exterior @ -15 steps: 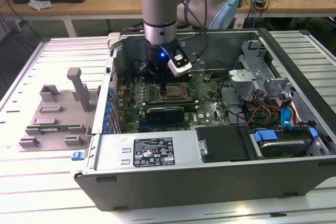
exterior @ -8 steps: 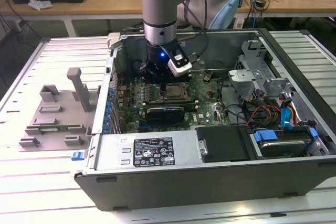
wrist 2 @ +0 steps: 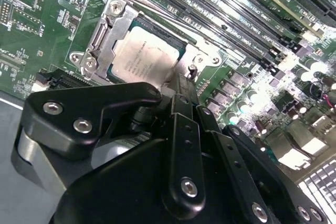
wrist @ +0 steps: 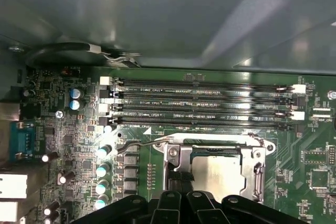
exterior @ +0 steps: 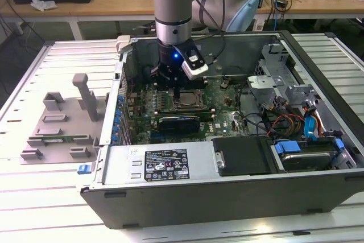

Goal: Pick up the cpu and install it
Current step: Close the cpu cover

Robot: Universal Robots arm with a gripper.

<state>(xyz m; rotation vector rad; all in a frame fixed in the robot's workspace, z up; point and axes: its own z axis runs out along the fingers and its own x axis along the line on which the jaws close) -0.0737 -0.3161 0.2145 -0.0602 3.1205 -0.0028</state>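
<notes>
The cpu (wrist 2: pixel 143 56), a pale silver square, lies flat inside the dark socket frame (wrist 2: pixel 103 34) on the green motherboard. It also shows in the first wrist view, as the cpu (wrist: pixel 219 174) between the frame's metal sides (wrist: pixel 258 167). My gripper (wrist 2: pixel 179 81) stands upright over the socket's edge, its tips touching or just above the chip's rim. The fingers look shut together with nothing between them. In the exterior view the gripper (exterior: pixel 177 95) reaches down into the open computer case (exterior: pixel 227 197) over the socket (exterior: pixel 190 101).
Memory slots (wrist: pixel 205 100) run beside the socket, with capacitors (wrist: pixel 103 169) close by. The socket lever (wrist: pixel 142 144) lies along the frame. A grey fixture (exterior: pixel 57 120) sits on the table at the exterior view's left. Drive bays and cables (exterior: pixel 296 118) crowd the case's right.
</notes>
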